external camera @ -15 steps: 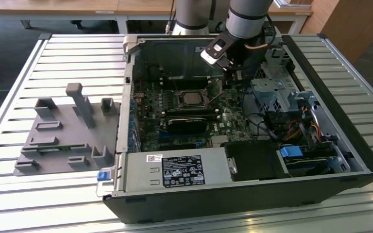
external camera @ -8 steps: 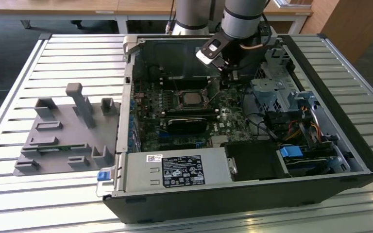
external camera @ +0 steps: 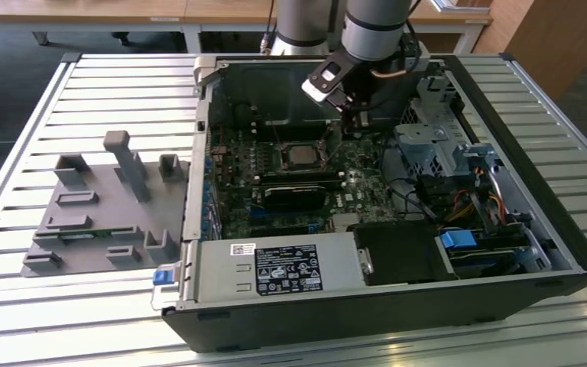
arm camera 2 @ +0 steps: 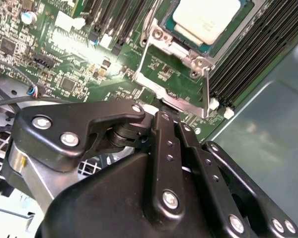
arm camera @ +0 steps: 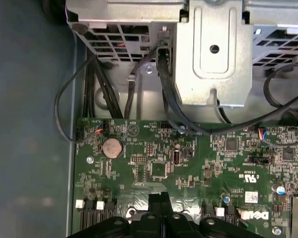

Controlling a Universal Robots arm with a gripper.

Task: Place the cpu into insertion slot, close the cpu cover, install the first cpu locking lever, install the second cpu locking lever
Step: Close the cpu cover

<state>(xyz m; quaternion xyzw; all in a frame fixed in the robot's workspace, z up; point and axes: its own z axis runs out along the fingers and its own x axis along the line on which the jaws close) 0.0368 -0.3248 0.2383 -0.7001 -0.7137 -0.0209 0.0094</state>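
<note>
The cpu (arm camera 2: 206, 20) shows its pale silvery top and lies in the insertion slot (external camera: 281, 157) on the green motherboard; in the exterior view the cpu (external camera: 299, 156) is a small grey square. The cpu cover (arm camera 2: 206, 84), a silvery frame with a cut-out centre, is swung open off the chip, and green board shows through its opening. My gripper (arm camera 2: 166, 116) is shut, its black fingertips together right at the cover's free edge, with nothing seen between them. In the exterior view my gripper (external camera: 353, 122) hangs just beyond the socket; in the first wrist view my gripper (arm camera: 161, 198) is low over the board.
The open computer case (external camera: 569, 260) lies on a slatted table. Black memory slots (arm camera 2: 248, 64) run beside the socket. A metal drive cage (arm camera: 213, 54) with cables and a labelled power supply (external camera: 273, 267) crowd the case. A grey fixture block (external camera: 100, 206) stands at the exterior view's left.
</note>
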